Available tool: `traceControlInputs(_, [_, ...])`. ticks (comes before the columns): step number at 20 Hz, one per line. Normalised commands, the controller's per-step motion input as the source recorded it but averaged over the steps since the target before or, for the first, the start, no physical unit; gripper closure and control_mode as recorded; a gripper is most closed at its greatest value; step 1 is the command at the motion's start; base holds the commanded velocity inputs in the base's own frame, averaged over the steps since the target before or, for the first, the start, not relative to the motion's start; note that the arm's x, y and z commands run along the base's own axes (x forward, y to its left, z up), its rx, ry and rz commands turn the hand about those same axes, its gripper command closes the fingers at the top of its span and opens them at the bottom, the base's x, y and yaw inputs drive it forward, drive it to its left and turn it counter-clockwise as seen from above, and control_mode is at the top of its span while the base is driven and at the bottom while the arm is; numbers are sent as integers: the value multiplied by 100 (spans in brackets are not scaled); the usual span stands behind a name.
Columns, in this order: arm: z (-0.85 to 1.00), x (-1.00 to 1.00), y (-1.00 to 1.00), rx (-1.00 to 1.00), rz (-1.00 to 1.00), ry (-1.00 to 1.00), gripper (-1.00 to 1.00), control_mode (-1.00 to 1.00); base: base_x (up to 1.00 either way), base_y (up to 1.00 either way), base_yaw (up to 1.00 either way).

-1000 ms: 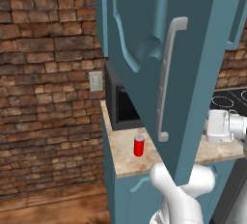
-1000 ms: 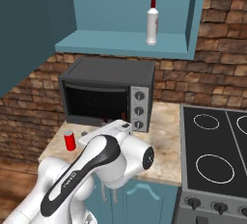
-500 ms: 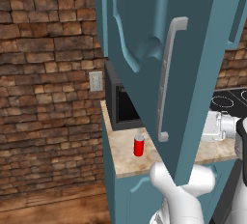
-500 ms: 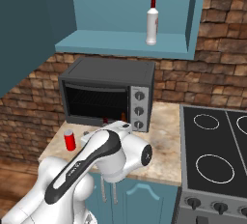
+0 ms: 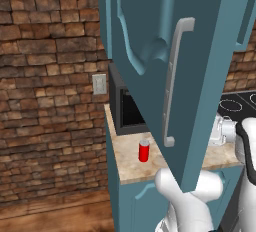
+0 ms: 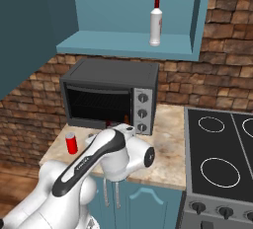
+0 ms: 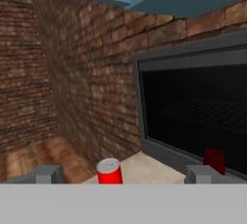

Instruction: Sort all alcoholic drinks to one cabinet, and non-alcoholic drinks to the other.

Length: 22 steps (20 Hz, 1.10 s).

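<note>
**Red can in front of the hand, pale bottle up on the shelf**

Teal cabinet door [image 5: 150, 51] stands wide open and you see it very large in the left base view, with its long grey handle [image 5: 175, 81] running down the front. In the right base view you see the open upper cabinet [image 6: 128, 50], and on its shelf the slim pale bottle [image 6: 156, 23] with a red cap stands upright, near the right wall of the compartment.

Below the shelf sits the dark toaster oven [image 6: 111, 95] on the beige counter [image 6: 168, 134], with three round knobs on its right side. To the right of the counter you have the black stove top [image 6: 220, 154]. Behind everything is the brick wall [image 5: 45, 76], with a pale wall switch [image 5: 99, 83] on it.

The white arm [image 6: 104, 159] bends low in front of the counter. The gripper [image 7: 123, 175] shows at the bottom of the hand view: its two grey fingertips [image 7: 46, 174] stand well apart, so it is wide open and holds nothing.

The small red can [image 7: 109, 171] stands upright on the counter, between the two fingertips in the hand view and not touching them. You find the same can at the left end of the counter, just in front of the oven. A dim red shape [image 7: 214, 160] shows in the oven glass; you cannot tell what it is
</note>
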Motion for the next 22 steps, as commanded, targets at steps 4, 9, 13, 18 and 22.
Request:
traceControlInputs(4, [-18, 24, 0, 0, 0, 0, -100, -100, 0, 0, 0])
traceControlInputs(9, [-18, 21, 0, 0, 0, 1, -100, -100, 0, 0, 0])
traceControlInputs(13, [-18, 24, 0, 0, 0, 1, -100, -100, 0, 0, 0])
traceControlInputs(18, [-18, 22, 0, 0, 0, 1, -100, -100, 0, 0, 0])
traceControlInputs(22, [-12, 11, 0, 0, 0, 0, -100, -100, 0, 0, 0])
